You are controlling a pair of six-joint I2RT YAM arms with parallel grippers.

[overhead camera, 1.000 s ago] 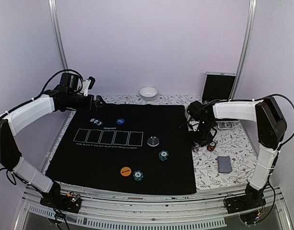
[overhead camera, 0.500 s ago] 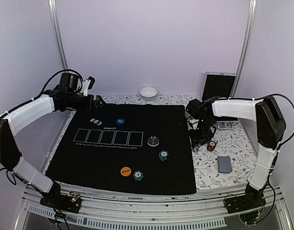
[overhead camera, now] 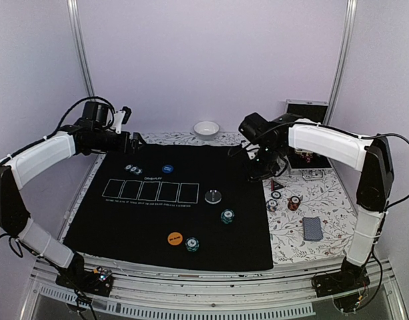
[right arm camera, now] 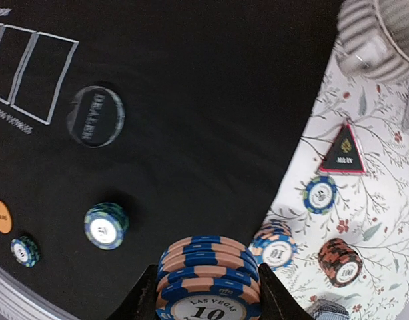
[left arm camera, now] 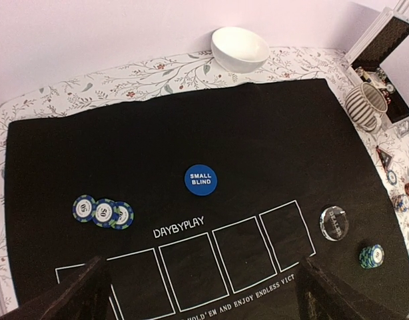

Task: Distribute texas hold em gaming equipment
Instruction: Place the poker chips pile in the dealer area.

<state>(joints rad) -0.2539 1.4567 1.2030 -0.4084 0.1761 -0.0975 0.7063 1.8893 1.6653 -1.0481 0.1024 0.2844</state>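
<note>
My right gripper [right arm camera: 208,297] is shut on a stack of blue-and-peach poker chips [right arm camera: 208,267] marked 10, held above the right edge of the black mat [overhead camera: 158,223]. From above, this gripper [overhead camera: 261,168] hangs near the mat's back right corner. On the floral cloth below lie a similar chip stack [right arm camera: 274,245], a red-and-black stack [right arm camera: 340,262], a blue-green chip [right arm camera: 320,194] and the red triangular marker [right arm camera: 344,151]. My left gripper [left arm camera: 201,308] stands open over the mat's back left, with nothing between its fingers. Three chips [left arm camera: 102,213] and the blue disc [left arm camera: 200,180] lie below it.
On the mat sit a clear dealer button [overhead camera: 213,197], two green chip stacks [overhead camera: 227,216] [overhead camera: 192,244] and an orange disc [overhead camera: 174,238]. Playing cards [overhead camera: 312,229] lie at the front right. A white bowl [overhead camera: 206,129], a ribbed mug [left arm camera: 364,107] and a black case [overhead camera: 303,120] stand at the back.
My right gripper closed on the chip stack by the cloth's chips, then lifted it up and back-left over the mat's edge. The left arm has not moved.
</note>
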